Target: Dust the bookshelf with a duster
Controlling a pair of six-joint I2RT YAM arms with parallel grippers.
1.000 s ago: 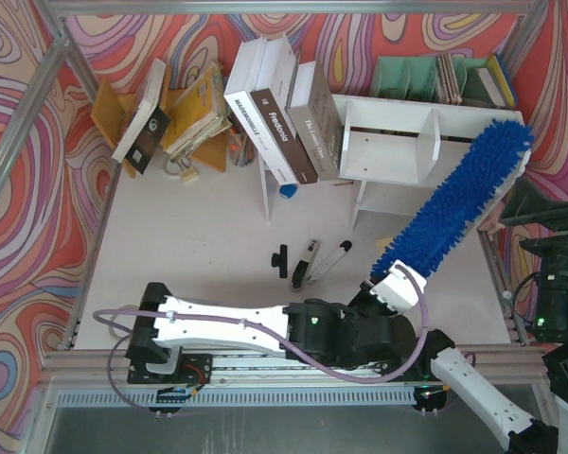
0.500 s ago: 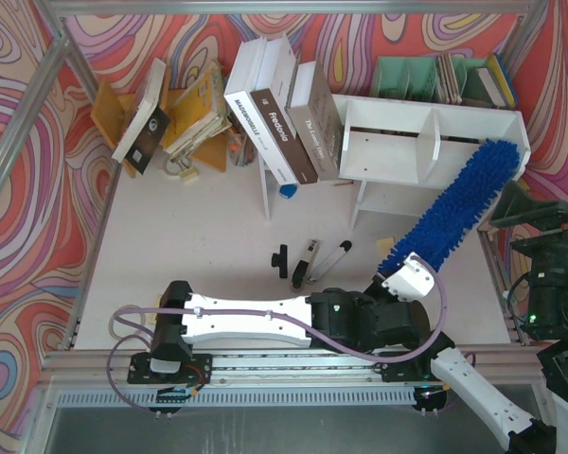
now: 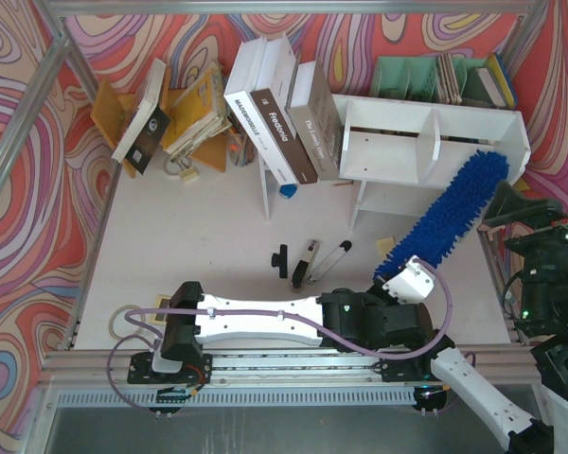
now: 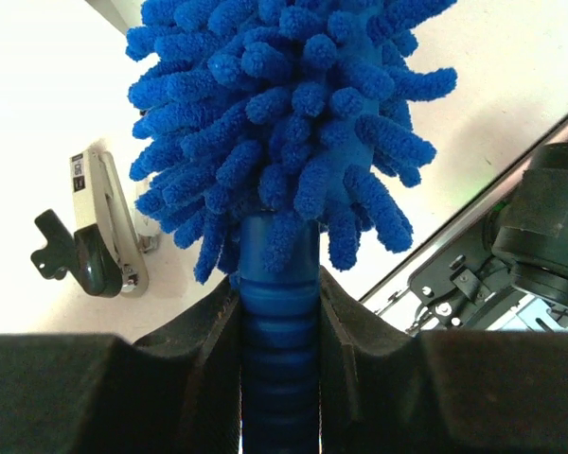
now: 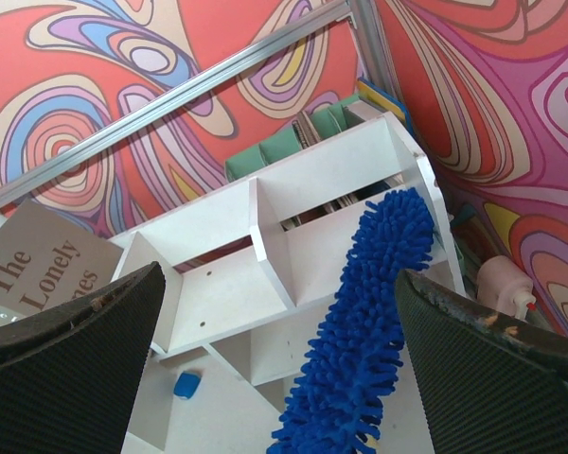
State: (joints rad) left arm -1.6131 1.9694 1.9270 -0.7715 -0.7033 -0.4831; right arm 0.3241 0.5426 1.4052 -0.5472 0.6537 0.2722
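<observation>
The white bookshelf (image 3: 388, 142) stands at the back right, with two cubbies and a lower shelf; it also shows in the right wrist view (image 5: 218, 284). The blue fluffy duster (image 3: 450, 213) slants from near the arms up to the right cubby, its tip at that cubby's lower right corner. It also shows in the right wrist view (image 5: 360, 322). My left gripper (image 4: 279, 312) is shut on the duster's ribbed blue handle (image 4: 279, 350). My right gripper (image 5: 284, 378) is open and empty, off to the right of the table, looking at the shelf.
Large books (image 3: 279, 118) lean against a thin white board left of the shelf. A green rack of books (image 3: 435, 80) stands behind it. A stapler (image 3: 306, 265), a black clip (image 3: 280, 256) and a small tool (image 3: 333, 259) lie mid-table. A small blue object (image 3: 289, 192) lies under the books.
The duster has swung down and leftward: its tip dropped from above the shelf's right end to the right cubby's lower corner. My left arm has come down a little. My right arm shifted slightly.
</observation>
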